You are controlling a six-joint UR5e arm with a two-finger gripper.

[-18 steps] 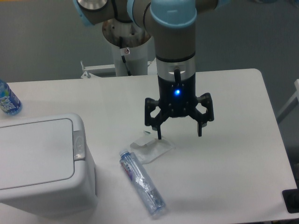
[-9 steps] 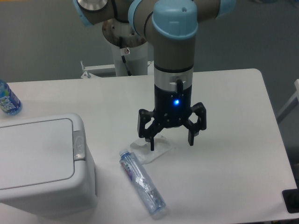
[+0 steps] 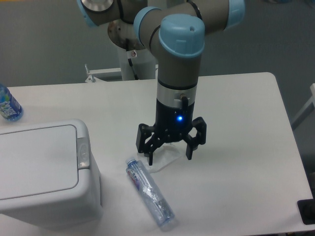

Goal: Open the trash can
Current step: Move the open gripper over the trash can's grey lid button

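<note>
The trash can [image 3: 42, 172] is a large white boxy bin at the lower left, its flat lid down and a small grey latch [image 3: 82, 151] on its right edge. My gripper [image 3: 170, 157] hangs open over the table to the right of the bin, fingers spread wide with nothing between them. It sits well clear of the latch, high above a crumpled clear wrapper [image 3: 165, 158].
A crushed clear plastic bottle [image 3: 149, 192] lies on the table below the gripper, beside the bin. A blue-labelled bottle [image 3: 8, 104] stands at the far left edge. A dark object [image 3: 307, 211] sits at the lower right corner.
The gripper has moved left and down toward the near side of the table, staying open. The bin and bottles have not moved.
</note>
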